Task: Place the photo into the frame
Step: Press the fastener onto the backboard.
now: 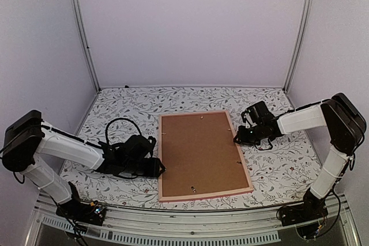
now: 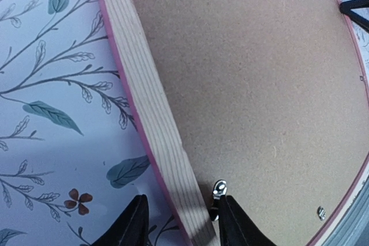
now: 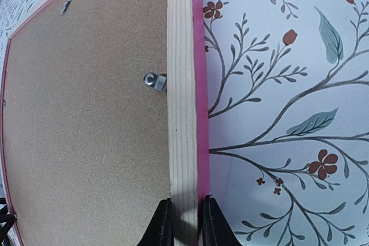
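Note:
The frame lies face down on the flowered tablecloth, its thin pink border around a plain brown backing board. The photo is hidden. My left gripper is open and straddles the frame's left wooden rail. One finger is over the cloth, clear of the rail. The other is on the board side beside a small metal clip. My right gripper is shut on the frame's right rail, one finger on each side of the wood.
Another metal clip sits on the board by the right rail, ahead of the right fingers. More small clips show near the frame's near edge. Grey walls and metal posts enclose the table on three sides.

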{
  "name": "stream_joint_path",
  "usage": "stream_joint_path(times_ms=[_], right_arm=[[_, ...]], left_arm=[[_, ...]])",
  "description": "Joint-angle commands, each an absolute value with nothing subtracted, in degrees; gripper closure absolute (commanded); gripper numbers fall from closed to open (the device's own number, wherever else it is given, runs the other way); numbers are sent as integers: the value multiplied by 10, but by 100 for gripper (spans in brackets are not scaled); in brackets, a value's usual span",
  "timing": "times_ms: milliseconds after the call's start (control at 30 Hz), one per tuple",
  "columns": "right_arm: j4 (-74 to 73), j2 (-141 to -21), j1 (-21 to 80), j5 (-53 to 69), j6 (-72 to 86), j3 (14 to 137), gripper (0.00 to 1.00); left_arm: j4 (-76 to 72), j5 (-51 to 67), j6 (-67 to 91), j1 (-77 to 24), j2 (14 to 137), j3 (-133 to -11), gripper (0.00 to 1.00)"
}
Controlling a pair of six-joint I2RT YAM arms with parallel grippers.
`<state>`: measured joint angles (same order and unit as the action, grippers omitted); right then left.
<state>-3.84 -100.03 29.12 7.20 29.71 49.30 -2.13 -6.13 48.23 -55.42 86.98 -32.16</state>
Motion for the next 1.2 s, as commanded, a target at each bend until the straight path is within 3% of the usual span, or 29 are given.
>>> stream_joint_path(times_ms=[0,700,1167], right_arm=[[-77,-1012,291,93,299,471,91],[-72,-1019,291,98,297,472,91],[-73,-1021,291,103,293,476,91]], left_arm=[[29,-66,471,-546,902,-322,57],[71,-101,483,-578,901,-299,56],[103,-148,453,-576,896,-332,62]])
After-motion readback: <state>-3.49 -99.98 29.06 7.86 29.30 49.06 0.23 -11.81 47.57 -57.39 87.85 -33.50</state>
